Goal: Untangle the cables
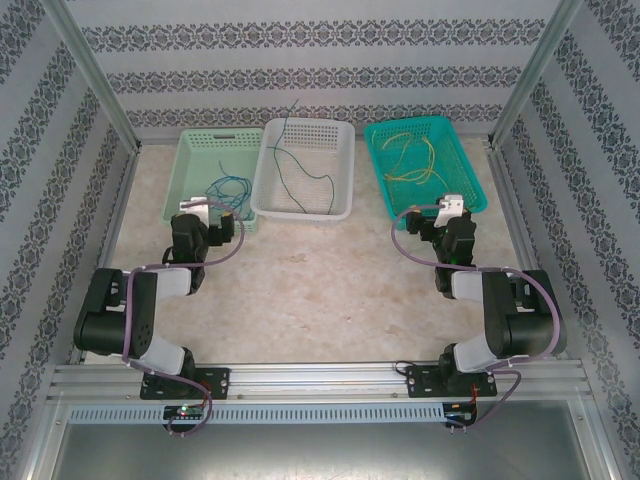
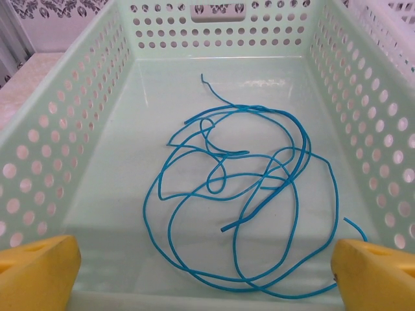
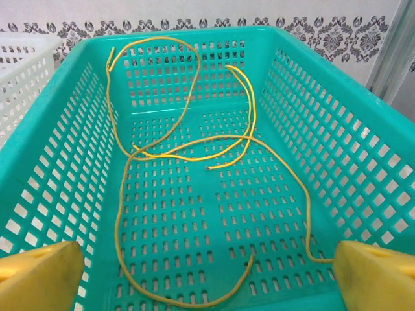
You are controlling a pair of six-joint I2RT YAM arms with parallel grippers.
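We note left gripper (image 2: 207, 278) spread wide, empty, at near rim of pale green basket (image 2: 71, 142). Blue cables (image 2: 246, 194) coiled just ahead, no single long axis.

Right gripper (image 3: 207, 275) likewise agape, empty, before teal basket (image 3: 324, 149). Yellow cables (image 3: 194, 157) ahead, running lengthwise.

White basket (image 1: 305, 213) between, left arm nearer. Its thin green cable (image 1: 290, 175) too fine for us to trace crossings.

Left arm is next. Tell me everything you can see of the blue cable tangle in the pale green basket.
The blue cable tangle is thin, glossy, rubbery-looking wire, lying slack in overlapping loops that cross one another several times. Several loose ends show, so one strand or more, I cannot tell. It lies flat on the floor of the pale green basket, around the middle and toward the right wall, touching only that floor as far as I can see.
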